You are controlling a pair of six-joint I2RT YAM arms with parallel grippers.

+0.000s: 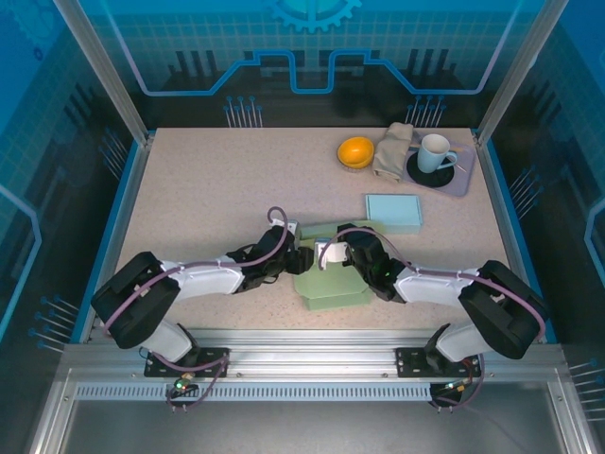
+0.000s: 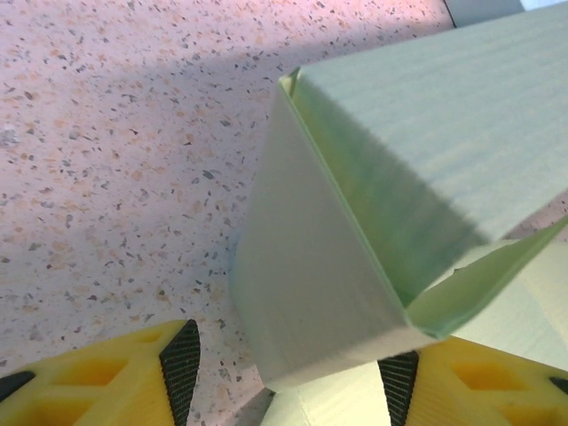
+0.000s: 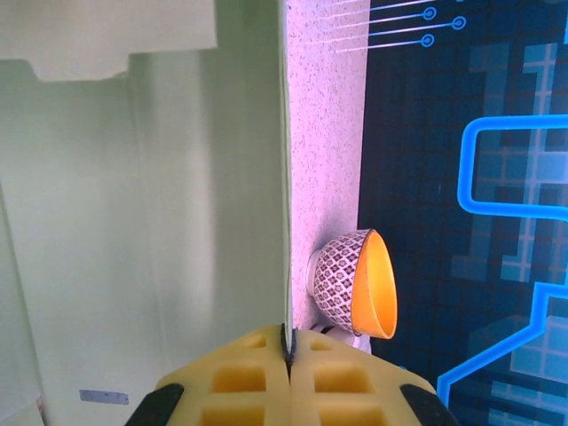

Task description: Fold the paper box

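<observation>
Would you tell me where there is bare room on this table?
Bare: the far-left stretch from the table edge to the orange bowl. Crowded: the far-right corner with cloth and mug, and the near middle around the green paper box and teal box.

From above, the arms' wrists are covering the middle of the paper box (image 1: 333,288), and both pairs of fingertips are hiding beneath them. At the left wrist, the box is running off the right edge, and the bottom edge is cutting off the left gripper (image 2: 290,377). At the right wrist, the box is spilling past the top and left edges, and the right gripper (image 3: 287,342) is leaving the orange bowl's (image 3: 355,284) foot in view.
</observation>
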